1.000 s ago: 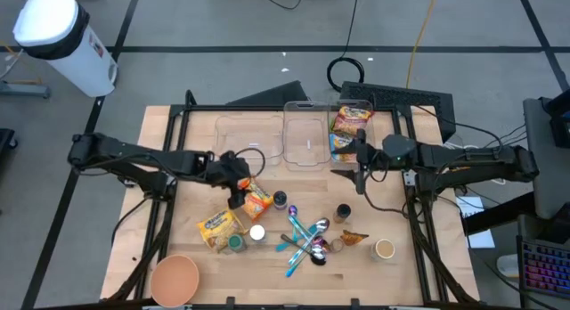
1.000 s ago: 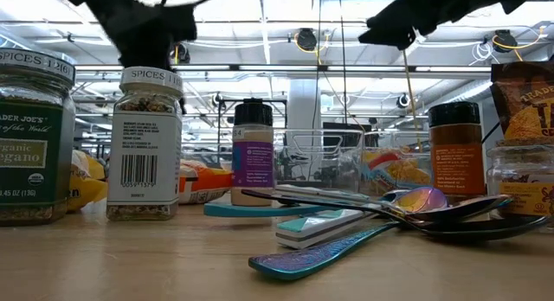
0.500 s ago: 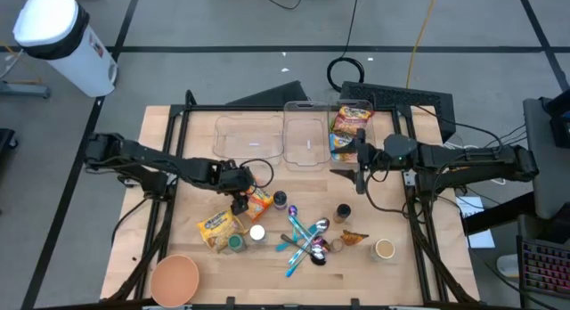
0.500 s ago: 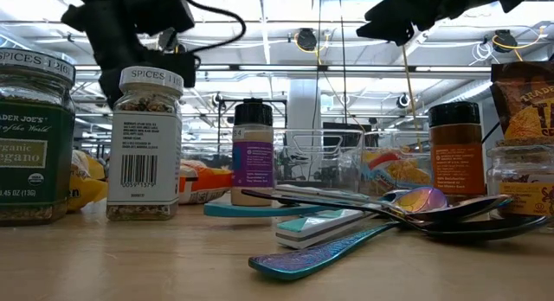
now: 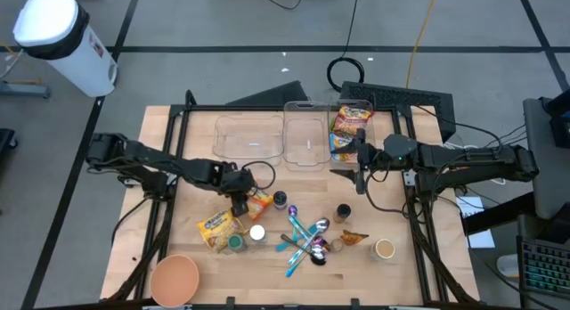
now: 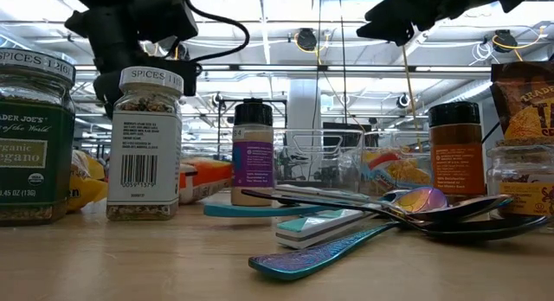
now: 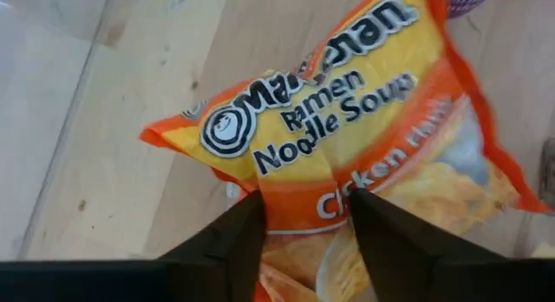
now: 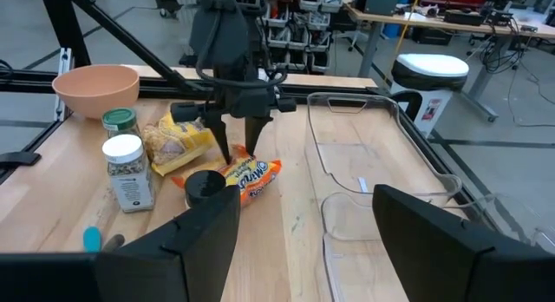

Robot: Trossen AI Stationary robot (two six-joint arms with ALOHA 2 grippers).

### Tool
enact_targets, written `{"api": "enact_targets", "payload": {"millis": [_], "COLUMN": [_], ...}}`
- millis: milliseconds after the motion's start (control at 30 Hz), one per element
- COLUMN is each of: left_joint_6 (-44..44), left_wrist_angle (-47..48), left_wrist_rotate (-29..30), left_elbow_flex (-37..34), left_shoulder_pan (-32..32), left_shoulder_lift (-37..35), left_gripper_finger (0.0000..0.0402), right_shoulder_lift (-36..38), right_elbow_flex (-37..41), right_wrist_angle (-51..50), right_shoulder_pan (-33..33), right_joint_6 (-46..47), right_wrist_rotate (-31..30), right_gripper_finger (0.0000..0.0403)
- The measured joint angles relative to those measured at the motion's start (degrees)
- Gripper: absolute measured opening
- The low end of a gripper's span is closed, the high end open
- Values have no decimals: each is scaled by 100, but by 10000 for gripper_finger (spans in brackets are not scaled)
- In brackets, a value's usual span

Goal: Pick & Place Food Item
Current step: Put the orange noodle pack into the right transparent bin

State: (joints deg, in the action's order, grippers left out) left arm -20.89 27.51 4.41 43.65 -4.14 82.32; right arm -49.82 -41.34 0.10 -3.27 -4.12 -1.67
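Left gripper jaws apart, straddling ramen packet on table; right gripper jaws apart, hovering

- The orange Maruchan ramen noodle packet lies on the wooden table, just in front of the left-hand clear plastic bin.
- A second clear plastic bin stands right of the first one.
- A third clear bin holding snack bags stands right of that.
- The yellow snack bag lies left of and in front of the ramen packet.
- The white-capped spice jar stands just right of the yellow bag.
- The pink bowl sits at the table's front left.
- The left gripper straddles the ramen packet, fingers either side of it.
- The right gripper hangs over the front of the third bin.
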Motion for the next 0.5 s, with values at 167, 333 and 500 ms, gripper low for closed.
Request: {"api": "enact_targets", "payload": {"millis": [167,333,500], "left_joint_6": [18,16,5], "left_wrist_angle": [27,307,480], "left_wrist_rotate": [-1,0,6], "left_elbow_flex": [1,1,1], "left_shoulder_pan": [0,0,0], "left_shoulder_lift": [-163,-504,-1019], "left_gripper_finger": [94,41,5], "right_shoulder_lift": [0,-1,0], "right_elbow_flex": [0,0,0], "right_wrist_angle": [-20,-27,-24], "right_shoulder_pan": [0,0,0], "right_joint_6": [2,2,2], "right_wrist_rotate": [0,0,0], "right_gripper_finger": [254,254,254]}}
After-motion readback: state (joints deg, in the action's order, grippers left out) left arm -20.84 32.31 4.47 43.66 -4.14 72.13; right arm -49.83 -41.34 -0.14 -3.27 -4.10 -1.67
